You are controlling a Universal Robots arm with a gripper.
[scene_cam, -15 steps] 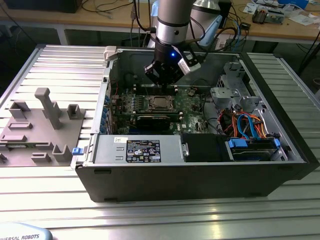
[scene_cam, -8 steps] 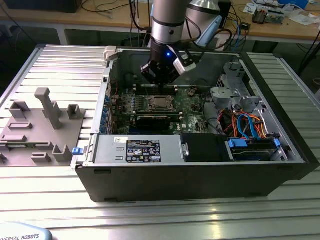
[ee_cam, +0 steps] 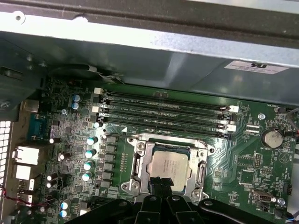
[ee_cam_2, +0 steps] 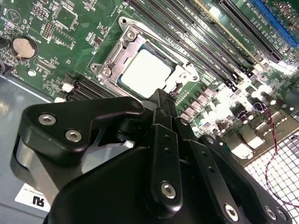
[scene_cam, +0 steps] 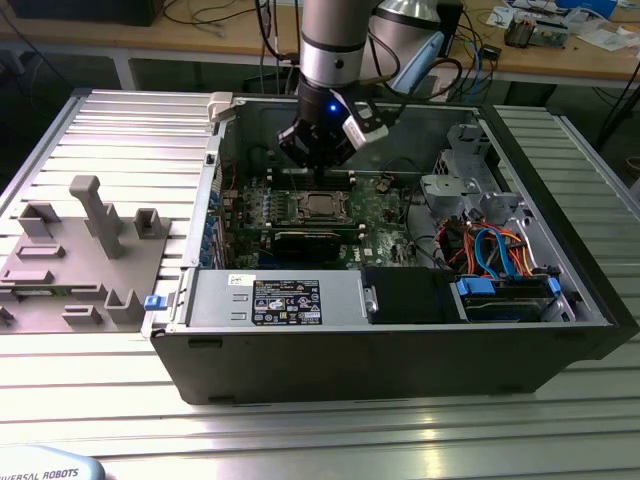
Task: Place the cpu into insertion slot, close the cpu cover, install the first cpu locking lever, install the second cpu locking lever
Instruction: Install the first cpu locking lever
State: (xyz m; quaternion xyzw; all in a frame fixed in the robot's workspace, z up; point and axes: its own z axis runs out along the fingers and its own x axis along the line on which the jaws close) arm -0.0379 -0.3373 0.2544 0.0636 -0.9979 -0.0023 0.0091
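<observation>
The gripper [scene_cam: 322, 150] hangs inside the open computer case [scene_cam: 400, 340], just above the green board [scene_cam: 385, 215] and close to the socket. In both wrist views its two black fingers [ee_cam_2: 161, 105] stand pressed together, with no gap between the tips, and they carry nothing. In the first wrist view the fingertips [ee_cam: 161, 183] reach over one edge of the cpu [ee_cam: 169, 165], but I cannot tell if they really touch the metal or stay a little above it. The cpu [ee_cam_2: 145, 72] lies flat in the slot [ee_cam: 140, 175], with its silvery top facing up. The cover [ee_cam_2: 114, 58] is down around the cpu, so the chip shows through the square window of the frame; the cover [ee_cam: 198, 168] looks flat on the socket in the first wrist view too. In the exterior view the cpu [scene_cam: 322, 205] sits in the middle of the board, just below the gripper, with the long memory slots [ee_cam: 163, 112] beside the socket. On the exterior view's left, a grey fixture [scene_cam: 80, 255] stands on the table [scene_cam: 320, 440], well apart from the case.
</observation>
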